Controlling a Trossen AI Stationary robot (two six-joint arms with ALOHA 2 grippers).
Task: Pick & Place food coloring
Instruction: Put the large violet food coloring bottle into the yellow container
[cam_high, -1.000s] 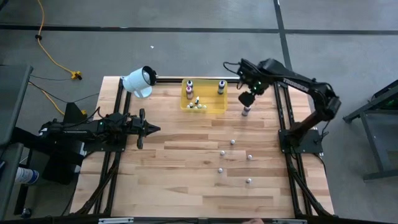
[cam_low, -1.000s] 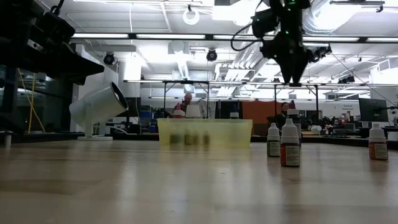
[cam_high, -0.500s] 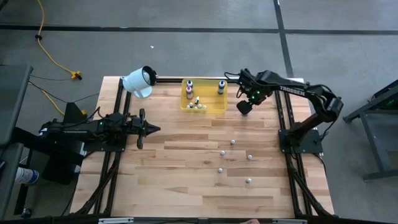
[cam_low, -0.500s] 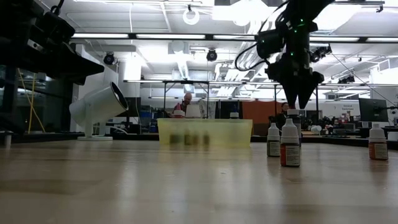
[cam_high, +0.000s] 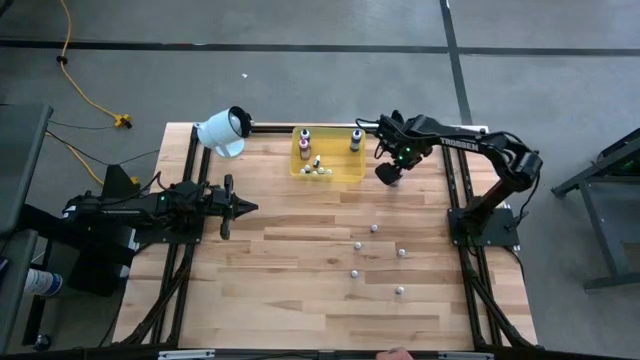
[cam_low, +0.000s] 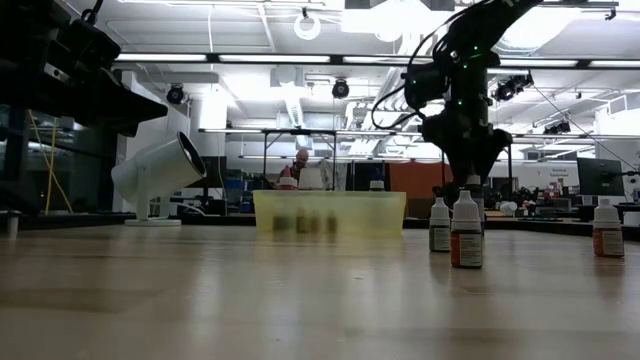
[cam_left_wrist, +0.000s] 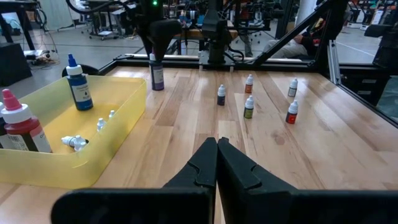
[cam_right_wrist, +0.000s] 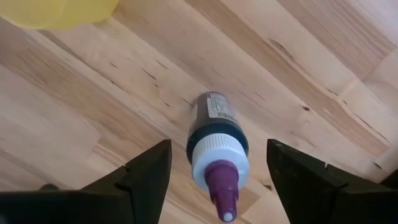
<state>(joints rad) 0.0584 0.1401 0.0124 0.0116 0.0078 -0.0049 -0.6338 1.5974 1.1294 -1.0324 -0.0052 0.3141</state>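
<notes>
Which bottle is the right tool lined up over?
The purple-tipped bottle, upright on bare wood just beside the yellow tray. It sits between the right tool's open fingers; the other loose bottles stand farther down the table.

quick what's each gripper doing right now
Left gripper: shut, empty.
Right gripper: open around the purple-tipped bottle, not gripping.

Two black jointed arms (cam_high: 160, 208) — white lettering and green lights on the right arm (cam_high: 455, 140).

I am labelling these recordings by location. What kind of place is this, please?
Probably a robotics lab or workshop: a wooden table on a concrete floor, ceiling strip lights, and more benches with equipment behind.
</notes>
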